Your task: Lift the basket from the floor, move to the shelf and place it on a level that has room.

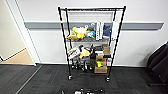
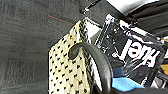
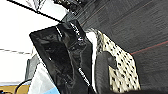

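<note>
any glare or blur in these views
Head view: soft blur, items on the shelf smear together; even light, pale wall. Left wrist view: white glare on the glossy black bag in the basket. Right wrist view: bright washed-out wall, dim sheen on that bag.
</note>
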`<state>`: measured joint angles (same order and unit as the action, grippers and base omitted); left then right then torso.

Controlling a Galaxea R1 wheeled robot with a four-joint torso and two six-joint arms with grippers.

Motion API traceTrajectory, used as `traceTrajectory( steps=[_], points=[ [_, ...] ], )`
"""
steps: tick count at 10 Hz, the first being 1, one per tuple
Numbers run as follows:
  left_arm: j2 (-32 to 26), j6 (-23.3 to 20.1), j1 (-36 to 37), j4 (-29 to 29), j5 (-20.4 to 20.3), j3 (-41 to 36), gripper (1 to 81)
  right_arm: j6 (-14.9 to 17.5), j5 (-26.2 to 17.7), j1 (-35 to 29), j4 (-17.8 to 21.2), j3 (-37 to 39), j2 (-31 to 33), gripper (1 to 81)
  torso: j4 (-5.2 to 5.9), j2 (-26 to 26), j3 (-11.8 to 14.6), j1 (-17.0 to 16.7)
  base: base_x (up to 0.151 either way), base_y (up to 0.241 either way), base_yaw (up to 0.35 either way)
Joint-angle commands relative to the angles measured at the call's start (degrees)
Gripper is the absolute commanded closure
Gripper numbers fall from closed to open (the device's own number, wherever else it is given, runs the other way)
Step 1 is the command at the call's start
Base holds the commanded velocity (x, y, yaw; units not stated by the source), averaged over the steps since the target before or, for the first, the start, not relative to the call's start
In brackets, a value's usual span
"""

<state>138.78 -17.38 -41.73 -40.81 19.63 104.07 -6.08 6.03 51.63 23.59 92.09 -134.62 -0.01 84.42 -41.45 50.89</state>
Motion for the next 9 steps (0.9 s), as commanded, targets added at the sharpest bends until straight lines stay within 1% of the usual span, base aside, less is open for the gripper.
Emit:
traceTrajectory(
  steps=[1,3,4,7,9],
  points=[
    [-3.68,0.07,9.95,-3.75,1.64,-3.17,81.1,-0.07,-0.06,-8.6,0.49,-5.09,3.63,81.1,0.0,-5.49,0.0,-3.56,0.0,0.0,0.0],
    [-5.96,0.07,10.57,-3.92,1.47,-6.6,81.1,-0.07,-0.06,-8.95,0.58,-6.41,4.42,81.1,0.0,-9.36,0.0,-6.01,0.0,0.0,0.0],
    [-7.46,-0.02,10.65,-4.19,1.38,-8.97,81.1,-0.07,-0.06,-8.95,0.49,-7.98,5.3,81.1,0.0,-11.24,3.49,-7.21,0.0,0.0,0.0],
    [-8.95,-0.02,10.57,-4.19,0.76,-11.43,81.1,0.02,0.03,-8.59,0.49,-10.53,7.32,81.1,0.0,-16.24,6.49,-10.4,0.0,0.0,0.0],
    [-9.13,-0.02,10.57,-4.53,0.59,-11.69,81.1,0.02,-0.06,-9.91,0.41,-11.06,7.59,81.1,0.0,-20.13,8.44,-12.98,0.0,0.0,0.0]
  ],
)
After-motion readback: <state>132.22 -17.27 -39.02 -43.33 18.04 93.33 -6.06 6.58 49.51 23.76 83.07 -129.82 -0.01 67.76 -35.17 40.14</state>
